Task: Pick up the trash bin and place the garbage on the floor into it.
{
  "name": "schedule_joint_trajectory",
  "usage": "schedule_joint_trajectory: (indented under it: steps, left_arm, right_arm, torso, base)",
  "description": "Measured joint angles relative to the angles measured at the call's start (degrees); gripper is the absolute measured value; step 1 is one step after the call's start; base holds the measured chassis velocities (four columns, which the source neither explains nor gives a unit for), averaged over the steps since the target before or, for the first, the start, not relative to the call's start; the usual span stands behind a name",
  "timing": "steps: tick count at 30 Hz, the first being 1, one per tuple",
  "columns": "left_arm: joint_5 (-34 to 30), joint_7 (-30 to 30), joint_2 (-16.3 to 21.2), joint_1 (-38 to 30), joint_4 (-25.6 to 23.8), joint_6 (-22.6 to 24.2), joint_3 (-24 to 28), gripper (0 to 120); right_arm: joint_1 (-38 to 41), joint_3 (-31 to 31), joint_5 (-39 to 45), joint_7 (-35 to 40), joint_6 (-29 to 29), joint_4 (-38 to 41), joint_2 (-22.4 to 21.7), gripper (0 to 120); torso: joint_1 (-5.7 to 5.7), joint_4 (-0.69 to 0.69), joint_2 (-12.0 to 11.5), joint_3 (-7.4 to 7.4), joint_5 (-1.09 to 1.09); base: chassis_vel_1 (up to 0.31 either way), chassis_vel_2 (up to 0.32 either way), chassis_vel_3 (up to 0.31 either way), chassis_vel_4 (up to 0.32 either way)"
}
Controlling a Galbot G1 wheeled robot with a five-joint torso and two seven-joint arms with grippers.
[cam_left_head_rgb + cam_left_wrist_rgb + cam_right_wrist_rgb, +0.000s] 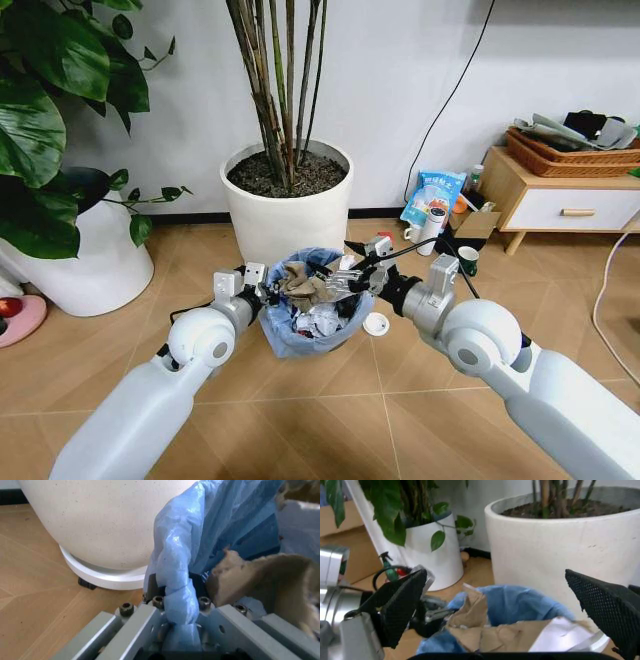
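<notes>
Trash bin: the trash bin (pixel 312 318) sits low between the two arms, just in front of the large white planter (pixel 287 200), lined with a crinkly light-blue bag (pixel 200 536).
Left gripper: the left gripper (pixel 262 291) is at the bin's left rim; in the left wrist view its fingers are clenched on a twisted fold of the blue bag at the dark rim, so this arm holds the bin's bag.
Right gripper: the right gripper (pixel 505 607) hangs over the bin's mouth from the right, its two mesh-faced fingers (pixel 402 603) spread wide apart and grasping nothing.
Garbage in the bin: crumpled brown paper (pixel 485 630) and white paper (pixel 560 635) lie piled to the brim, directly below and between the released fingers.
Garbage on the floor: a white round lid (pixel 376 323) lies flat on the floor just beside the bin's right side.
Key relation: the lid lies below and slightly to the right of the right gripper, on that arm's own side; the left arm is taken up with the bin, so the right arm is the nearer and freer one.
Judgement: a flat lid on the floor probably needs the fingers coming straight down over its edge.
</notes>
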Motion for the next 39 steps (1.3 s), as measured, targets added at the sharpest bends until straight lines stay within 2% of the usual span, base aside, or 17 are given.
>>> schedule_joint_trajectory:
  steps: [3,7,13,18,22,27,39]
  left_arm:
    - [0.0,-0.2,-0.1,0.3,0.0,0.0,-0.1,0]
    - [0.3,-0.7,0.0,1.6,-0.5,0.0,-1.3,0]
    - [0.3,-1.4,0.5,2.8,-1.1,0.0,-2.6,0]
    - [0.3,-1.5,1.4,3.7,-1.7,0.0,-4.1,0]
    - [0.4,-1.5,1.4,4.0,-1.9,0.0,-4.4,0]
    - [0.4,-1.5,1.4,4.1,-2.3,0.0,-4.5,0]
    - [0.2,-1.3,2.6,5.1,-3.2,0.0,-5.0,0]
  right_arm:
    - [-1.0,1.6,0.1,0.4,-0.1,0.1,-0.1,100]
    - [-4.8,6.9,0.4,4.3,-0.5,-0.2,-1.1,100]
    - [-6.7,10.3,0.5,7.1,-1.0,-2.2,-0.8,100]
    - [-14.0,19.9,-1.4,7.2,-1.2,-4.6,0.0,100]
    - [-18.7,23.6,-5.3,5.0,-0.6,-6.7,0.8,100]
    - [-23.4,25.6,-9.7,3.5,0.0,-9.6,2.9,100]
    - [-25.1,24.4,-13.2,3.0,0.5,-11.6,5.5,100]
  torso:
    - [0.0,0.0,0.0,0.0,0.01]
    - [0.0,-0.02,0.0,0.0,0.0]
    - [0.0,0.0,0.0,0.0,0.01]
    - [0.0,0.0,0.0,0.0,-0.01]
    - [0.0,-0.01,0.0,-0.01,0.01]
    - [0.0,-0.02,0.0,-0.01,0.0]
    - [0.0,0.0,0.0,-0.01,-0.01]
  base:
    - [0.0,0.0,0.0,0.0]
    - [0.0,0.0,0.0,0.0]
    - [0.0,0.0,0.0,0.0]
    - [0.0,0.0,0.0,0.0]
    - [0.0,0.0,0.0,0.0]
    - [0.0,0.0,0.0,0.0]
    - [0.0,0.0,0.0,0.0]
